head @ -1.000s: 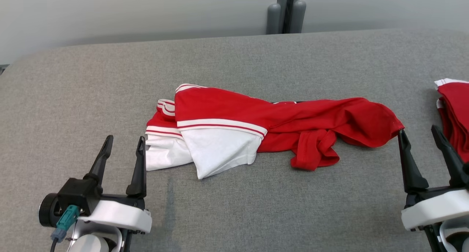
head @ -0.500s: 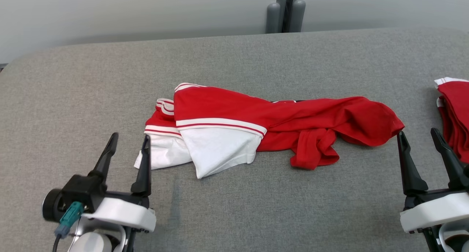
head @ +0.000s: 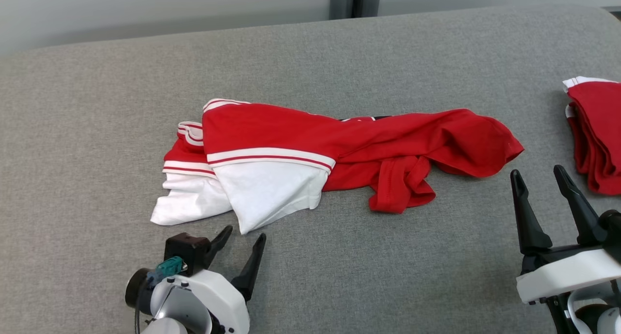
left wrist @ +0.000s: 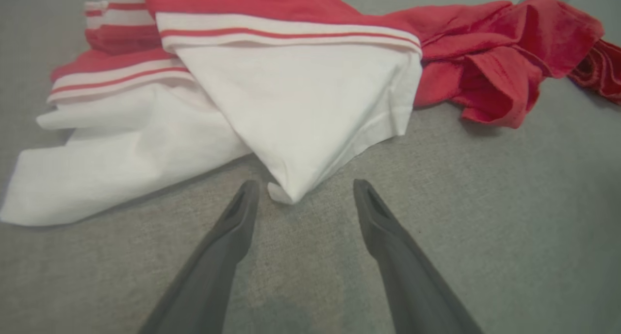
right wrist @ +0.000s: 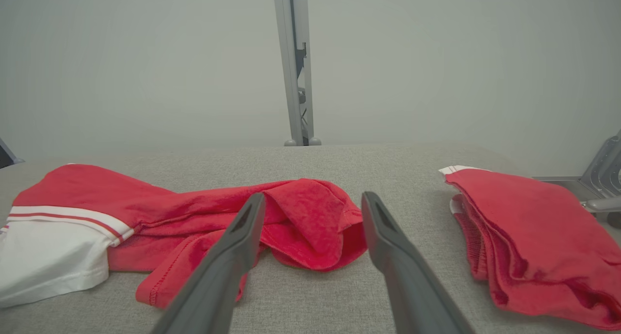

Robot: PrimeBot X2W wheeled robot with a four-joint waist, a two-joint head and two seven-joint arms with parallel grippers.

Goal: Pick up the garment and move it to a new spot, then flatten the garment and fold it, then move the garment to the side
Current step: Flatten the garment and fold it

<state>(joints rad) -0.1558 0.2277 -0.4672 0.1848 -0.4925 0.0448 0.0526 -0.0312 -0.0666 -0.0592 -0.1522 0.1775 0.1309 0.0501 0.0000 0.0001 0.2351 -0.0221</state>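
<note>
The sideways-stretched garment's [head: 271,135] white near corner is being bracketed by the wide-spread left gripper [head: 244,233], with the equally spread right gripper [head: 537,171] near its red end.

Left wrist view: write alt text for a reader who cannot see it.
A crumpled red and white garment lies on a gray fabric surface, its white corner pointing at the open left end effector. The tip sits between its dark fingertips, ungripped.

Head camera looks down; low wrist cameras, seemingly close, share the garment [head: 291,140].
</note>
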